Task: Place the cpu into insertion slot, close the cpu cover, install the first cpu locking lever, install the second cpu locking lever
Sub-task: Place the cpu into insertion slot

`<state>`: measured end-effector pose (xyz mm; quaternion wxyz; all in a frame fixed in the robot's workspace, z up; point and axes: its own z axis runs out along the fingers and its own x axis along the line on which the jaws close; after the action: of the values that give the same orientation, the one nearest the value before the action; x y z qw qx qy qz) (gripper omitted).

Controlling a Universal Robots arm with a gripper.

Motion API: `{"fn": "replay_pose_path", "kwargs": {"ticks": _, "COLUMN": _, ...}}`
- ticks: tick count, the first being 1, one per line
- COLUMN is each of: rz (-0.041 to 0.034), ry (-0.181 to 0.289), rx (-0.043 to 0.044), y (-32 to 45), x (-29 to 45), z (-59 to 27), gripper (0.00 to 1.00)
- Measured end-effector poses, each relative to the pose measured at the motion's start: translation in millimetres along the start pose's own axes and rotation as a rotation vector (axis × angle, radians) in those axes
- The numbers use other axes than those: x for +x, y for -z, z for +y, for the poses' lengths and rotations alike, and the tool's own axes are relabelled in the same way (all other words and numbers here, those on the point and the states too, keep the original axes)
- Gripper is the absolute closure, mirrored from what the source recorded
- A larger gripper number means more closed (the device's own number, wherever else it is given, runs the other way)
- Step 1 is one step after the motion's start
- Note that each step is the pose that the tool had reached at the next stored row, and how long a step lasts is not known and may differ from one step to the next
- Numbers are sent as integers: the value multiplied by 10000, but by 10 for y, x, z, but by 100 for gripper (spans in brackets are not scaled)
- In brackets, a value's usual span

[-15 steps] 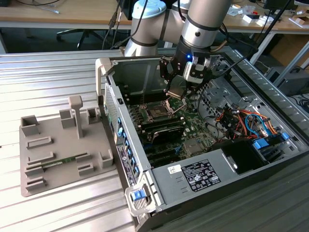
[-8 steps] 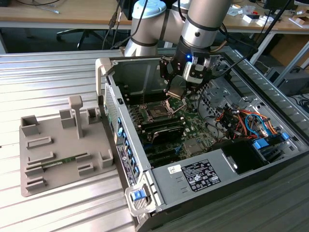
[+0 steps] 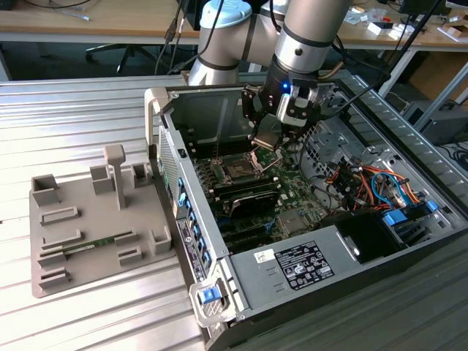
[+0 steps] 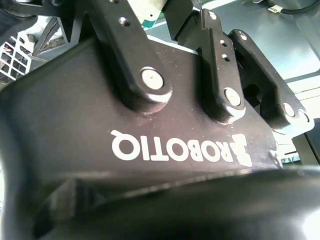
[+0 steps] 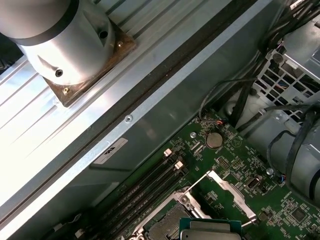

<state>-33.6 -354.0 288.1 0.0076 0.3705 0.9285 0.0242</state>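
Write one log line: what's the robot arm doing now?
gripper: shut on cpu | cpu: held near insertion slot, not seated | cpu cover: open

One cpu (image 5: 210,234), one insertion slot (image 3: 238,172), one cpu cover (image 5: 232,194)

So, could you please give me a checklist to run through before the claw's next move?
1. The cpu held in the claw: ok.
2. The cpu cover raised off the insertion slot: ok.
3. Slot's dark centre free of anything: ok, by the exterior view.
4. Chip squarely above the slot: cannot tell; the claw hangs a little toward the exterior view's right of it.
5. Chip's turn matches the slot: cannot tell.
6. Orange and blue cables away from the slot: ok.
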Motion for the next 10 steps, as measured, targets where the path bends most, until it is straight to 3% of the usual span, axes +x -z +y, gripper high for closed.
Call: {"fn": "replay_pose_path", "kwargs": {"ticks": 10, "rz": -6, "ry": -106, "rx": 1, "y": -5, "x": 0, "z": 0, "gripper": 45}}
